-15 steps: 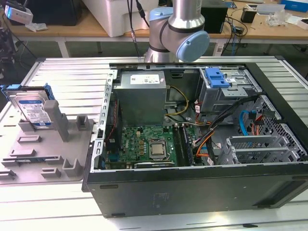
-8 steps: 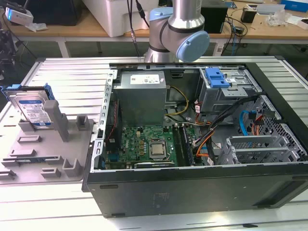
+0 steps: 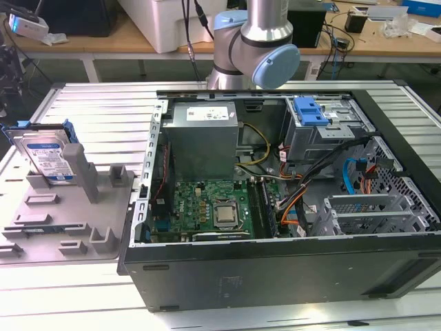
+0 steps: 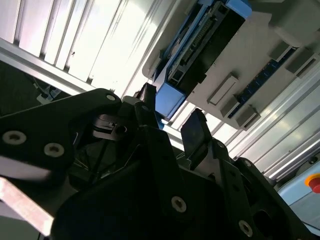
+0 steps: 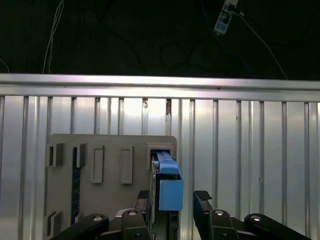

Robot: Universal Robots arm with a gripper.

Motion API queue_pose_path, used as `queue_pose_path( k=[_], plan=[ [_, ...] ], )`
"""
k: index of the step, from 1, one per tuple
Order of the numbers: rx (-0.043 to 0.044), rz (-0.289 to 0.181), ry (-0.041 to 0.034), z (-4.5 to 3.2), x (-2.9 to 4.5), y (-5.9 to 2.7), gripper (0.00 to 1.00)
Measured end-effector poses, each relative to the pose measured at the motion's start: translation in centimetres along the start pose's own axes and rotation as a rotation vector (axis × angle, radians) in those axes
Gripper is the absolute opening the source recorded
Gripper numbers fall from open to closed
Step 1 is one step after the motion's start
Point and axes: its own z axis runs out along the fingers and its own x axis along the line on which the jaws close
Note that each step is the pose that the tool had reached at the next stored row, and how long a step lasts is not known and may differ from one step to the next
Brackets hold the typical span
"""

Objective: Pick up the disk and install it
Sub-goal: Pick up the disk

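Slatted table (image 3: 103, 103): disk (image 3: 48, 155) upright in fixture (image 3: 76, 221), label clear in exterior view, edge-on beyond part-open gripper (image 5: 173, 196) in both wrist views.

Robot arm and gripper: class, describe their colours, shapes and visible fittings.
The arm is a silver tube with grey joints and round light-blue caps. The gripper is black, with jointed link fingers and silver screw heads.

We can read no print anywhere. We see a white-and-blue label (image 3: 54, 164) on the disk (image 3: 43, 146) and a white sticker (image 3: 209, 114) on the grey power-supply box (image 3: 203, 148), both illegible.
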Motion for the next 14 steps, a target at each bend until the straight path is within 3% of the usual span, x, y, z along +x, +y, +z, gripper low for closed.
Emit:
queue_pose_path(
  k=[14],
  plan=[
    [-0.0002,0.0,0.0032,0.78,0.1,-0.04,0.48]
  ],
)
